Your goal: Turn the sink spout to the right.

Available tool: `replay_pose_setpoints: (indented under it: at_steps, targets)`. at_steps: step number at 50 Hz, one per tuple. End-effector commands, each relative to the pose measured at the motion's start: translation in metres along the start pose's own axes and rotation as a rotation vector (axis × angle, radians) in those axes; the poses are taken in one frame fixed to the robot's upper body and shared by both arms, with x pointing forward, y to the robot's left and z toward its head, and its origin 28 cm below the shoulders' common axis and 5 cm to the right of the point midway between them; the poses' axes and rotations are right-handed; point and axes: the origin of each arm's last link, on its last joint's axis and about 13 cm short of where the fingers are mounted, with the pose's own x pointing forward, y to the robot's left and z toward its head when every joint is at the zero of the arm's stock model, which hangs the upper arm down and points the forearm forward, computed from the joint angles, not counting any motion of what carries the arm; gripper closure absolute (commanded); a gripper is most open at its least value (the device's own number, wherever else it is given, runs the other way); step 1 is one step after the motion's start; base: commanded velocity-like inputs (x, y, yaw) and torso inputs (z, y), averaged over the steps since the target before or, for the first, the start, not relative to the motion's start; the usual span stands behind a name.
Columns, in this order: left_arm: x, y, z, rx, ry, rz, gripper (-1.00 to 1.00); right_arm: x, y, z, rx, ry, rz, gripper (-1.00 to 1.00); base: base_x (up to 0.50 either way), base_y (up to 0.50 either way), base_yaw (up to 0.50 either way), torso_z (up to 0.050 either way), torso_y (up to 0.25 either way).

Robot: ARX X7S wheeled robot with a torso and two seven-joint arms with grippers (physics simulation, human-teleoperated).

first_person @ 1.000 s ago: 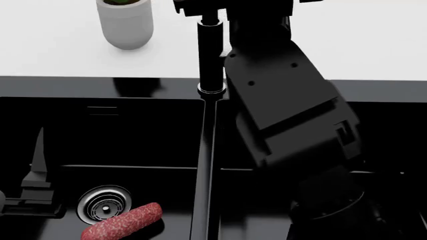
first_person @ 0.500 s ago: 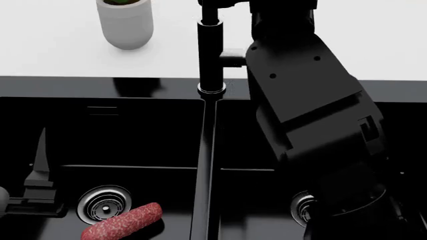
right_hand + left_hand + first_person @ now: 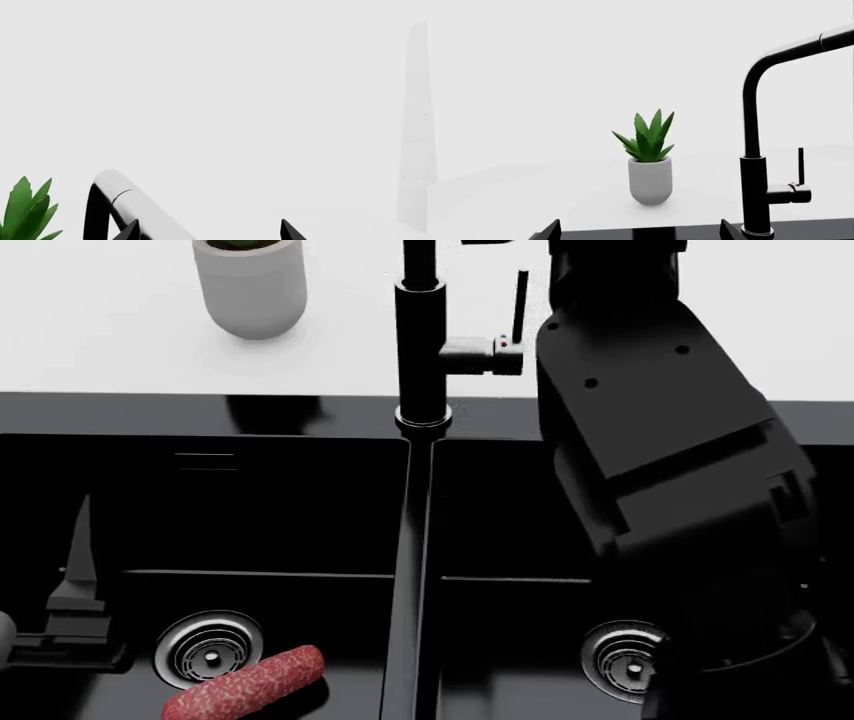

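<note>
The sink spout (image 3: 422, 340) stands upright behind the centre divider of the sink (image 3: 267, 510). The right gripper (image 3: 207, 231) is open, its 2 fingertips straddling the spout's arm without clamping. The left gripper (image 3: 637, 231) is open, empty. No writing is legible.

The sink spout (image 3: 420, 350) stands behind the sink's (image 3: 267, 530) divider.
</note>
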Motion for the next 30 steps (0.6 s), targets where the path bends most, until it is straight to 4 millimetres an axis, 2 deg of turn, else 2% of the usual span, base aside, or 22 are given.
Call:
replay_pose_setpoints:
  at_steps: [1, 30]
  targets:
    - [0.0, 0.0, 0.0, 0.001, -0.001, -0.001, -1.0, 0.002, -0.006, -0.002, -0.013, 0.007, -0.023, -1.0, 0.0, 0.0, 0.0, 0.0, 0.0]
    - [0.0, -0.001, 0.0, 0.008, 0.001, -0.003, -1.0, 0.011, -0.021, -0.009, -0.033, 0.037, -0.071, -1.0, 0.0, 0.0, 0.0, 0.0, 0.0]
